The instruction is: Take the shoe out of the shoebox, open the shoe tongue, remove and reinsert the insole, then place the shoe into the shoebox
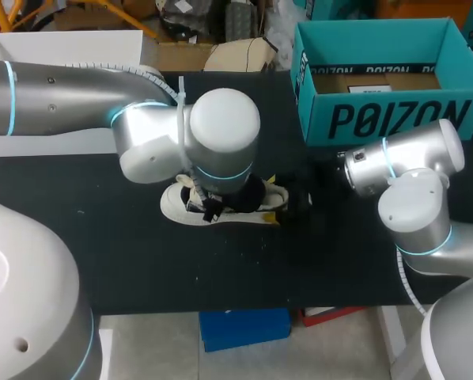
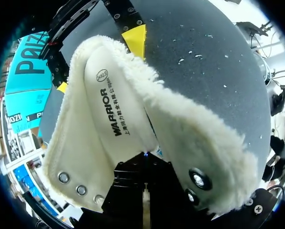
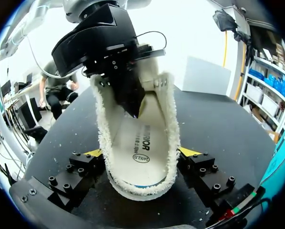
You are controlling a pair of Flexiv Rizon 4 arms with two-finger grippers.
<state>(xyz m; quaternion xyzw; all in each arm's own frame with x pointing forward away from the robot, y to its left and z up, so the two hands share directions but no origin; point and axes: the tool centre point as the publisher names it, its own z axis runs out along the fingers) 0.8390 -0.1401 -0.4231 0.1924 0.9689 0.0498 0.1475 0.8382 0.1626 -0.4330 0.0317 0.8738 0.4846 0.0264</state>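
Left claw points into shoe, right claw clamping.

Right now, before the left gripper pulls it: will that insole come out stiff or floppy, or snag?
The insole looks thin and flat, so probably floppy and light. The fleece lining crowds its edges, so it may drag, though the right gripper flanks the shoe.

**Head view:** fixed, high behind the robot, looking steeply down on the desk. **Left wrist view:** close above the shoe, looking into its opening. **Right wrist view:** low and close, facing along the shoe from one end. All three share the shoe; the head and left wrist views also share the box.
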